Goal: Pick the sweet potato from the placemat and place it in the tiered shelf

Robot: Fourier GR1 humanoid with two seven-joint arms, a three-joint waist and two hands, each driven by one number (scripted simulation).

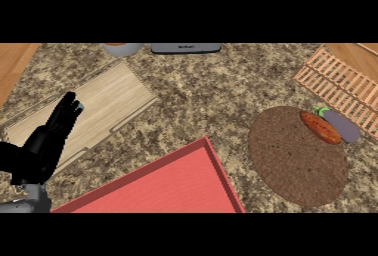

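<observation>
An orange sweet potato (320, 127) lies on the far right part of a round brown placemat (295, 162). A purple eggplant (342, 125) with a green stem lies right beside it at the mat's edge. The tiered shelf (341, 80), made of light orange slats, stands at the upper right. My left hand (48, 142) rests open at the left, fingers straight and pointing up over a wooden board, far from the sweet potato. My right hand does not show.
A light wooden board (100, 107) lies at the left. A red tray (173, 185) fills the lower middle. A grey flat item (186, 48) and a round bowl-like object (122, 48) sit at the counter's far edge.
</observation>
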